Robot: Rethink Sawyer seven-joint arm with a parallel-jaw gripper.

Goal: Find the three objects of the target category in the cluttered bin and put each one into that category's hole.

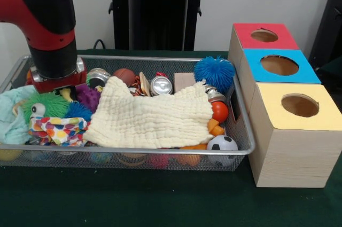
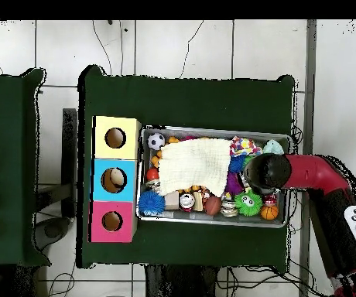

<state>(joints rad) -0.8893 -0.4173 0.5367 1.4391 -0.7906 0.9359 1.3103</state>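
The silver wire-mesh bin [image 1: 133, 152] is full of toys and also shows in the overhead view [image 2: 212, 130]. A cream cloth [image 1: 149, 117] covers its middle. The red and black arm [image 2: 262, 170] reaches down into the bin's left end in the front view. My gripper [image 1: 64, 90] is low among a green spiky toy [image 1: 45, 107] and a purple one, mostly hidden by the wrist and the clutter. The round hole [image 1: 264, 36] in the red-topped box is at the far right, well away from the gripper; it also shows in the overhead view [image 2: 111, 221].
A blue-topped box [image 1: 279, 65] and a yellow-topped box [image 1: 300, 105] stand in a row with the red one beside the bin. In the bin lie a blue spiky ball [image 1: 215, 73], a soccer ball [image 1: 222, 146], an orange ball [image 1: 219, 111], a basketball [image 1: 124, 75] and a silver can [image 1: 161, 85].
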